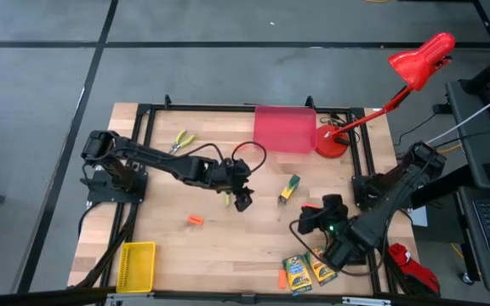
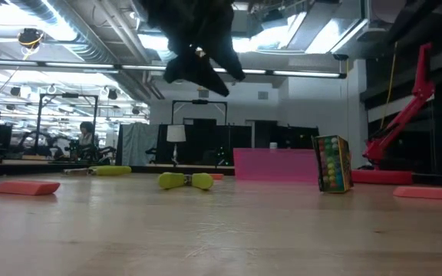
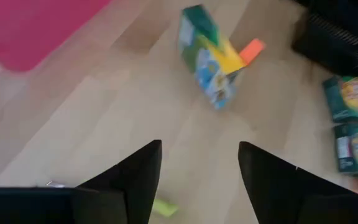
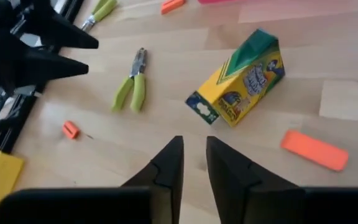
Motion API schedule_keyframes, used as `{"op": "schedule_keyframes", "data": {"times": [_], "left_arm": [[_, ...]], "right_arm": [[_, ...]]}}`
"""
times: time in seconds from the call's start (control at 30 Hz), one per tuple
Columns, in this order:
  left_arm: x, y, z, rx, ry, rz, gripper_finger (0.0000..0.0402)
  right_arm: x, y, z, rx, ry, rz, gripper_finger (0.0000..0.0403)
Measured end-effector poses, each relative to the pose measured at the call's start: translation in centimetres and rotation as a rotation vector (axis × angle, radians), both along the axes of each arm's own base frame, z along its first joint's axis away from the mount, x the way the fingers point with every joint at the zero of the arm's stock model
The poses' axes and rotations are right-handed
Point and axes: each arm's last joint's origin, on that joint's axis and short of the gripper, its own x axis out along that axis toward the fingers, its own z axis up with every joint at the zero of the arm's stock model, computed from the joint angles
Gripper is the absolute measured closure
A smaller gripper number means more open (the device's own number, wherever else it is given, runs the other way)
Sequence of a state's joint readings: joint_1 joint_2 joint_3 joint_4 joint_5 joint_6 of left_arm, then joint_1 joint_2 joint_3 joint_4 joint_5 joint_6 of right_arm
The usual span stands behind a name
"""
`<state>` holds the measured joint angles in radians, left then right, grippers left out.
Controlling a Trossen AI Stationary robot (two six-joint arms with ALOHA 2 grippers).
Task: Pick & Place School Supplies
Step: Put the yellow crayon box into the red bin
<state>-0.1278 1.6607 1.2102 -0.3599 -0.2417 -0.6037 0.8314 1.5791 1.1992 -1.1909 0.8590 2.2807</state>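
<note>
A pair of pliers with yellow-green handles [image 4: 131, 87] lies flat on the table's middle, right below my left gripper [image 1: 242, 202]. That gripper is open and holds nothing; a handle tip [image 3: 163, 206] shows under its fingers. A green-and-yellow crayon box [image 1: 289, 187] rests on the table to the right of it. My right gripper [image 1: 311, 217] hovers near that box with its fingers [image 4: 194, 146] a little apart and nothing between them. Two more crayon boxes [image 1: 306, 272] lie by the near edge. A second pair of pliers [image 1: 181, 140] lies at the far left.
A red bin [image 1: 285, 127] and a red desk lamp [image 1: 415, 64] stand at the far edge. A yellow bin [image 1: 136, 265] sits at the near left corner. Orange sticks [image 1: 195, 220] [image 1: 281, 279] lie on the wood. A black frame [image 1: 143, 115] borders the table.
</note>
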Motion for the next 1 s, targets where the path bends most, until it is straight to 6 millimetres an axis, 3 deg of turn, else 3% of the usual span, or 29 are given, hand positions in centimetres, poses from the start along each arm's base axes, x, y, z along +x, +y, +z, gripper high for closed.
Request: {"op": "schedule_keyframes", "data": {"times": [0.23, 0.37, 0.47, 0.6, 0.83, 1.0], "left_arm": [[-0.6, -0.2, -0.3, 0.011, 0.062, -0.003, 0.0192], [-0.9, -0.3, -0.5, 0.028, 0.097, 0.011, 0.0190], [-1.3, -0.2, -0.7, 0.042, 0.140, 0.026, 0.0190], [-2.4, -0.1, -0.8, 0.072, 0.229, 0.053, 0.0190], [-7.2, -0.3, 0.8, 0.283, 0.338, 0.113, 0.0190], [-12.3, -0.2, 1.6, 0.267, 0.282, 0.051, 0.0190]], "right_arm": [[1.7, -3.6, 2.4, 0.091, 0.022, -0.020, 0.0284], [3.5, -6.6, 3.7, 0.263, 0.044, -0.032, 0.0254], [5.1, -9.4, 4.0, 0.434, 0.069, -0.051, 0.0238], [6.5, -12.3, 3.6, 0.516, 0.160, 0.025, 0.0230], [6.8, -13.7, 3.5, 0.570, 0.176, 0.012, 0.0236], [8.3, -12.9, 4.3, 0.508, 0.075, 0.268, 0.0238]]}}
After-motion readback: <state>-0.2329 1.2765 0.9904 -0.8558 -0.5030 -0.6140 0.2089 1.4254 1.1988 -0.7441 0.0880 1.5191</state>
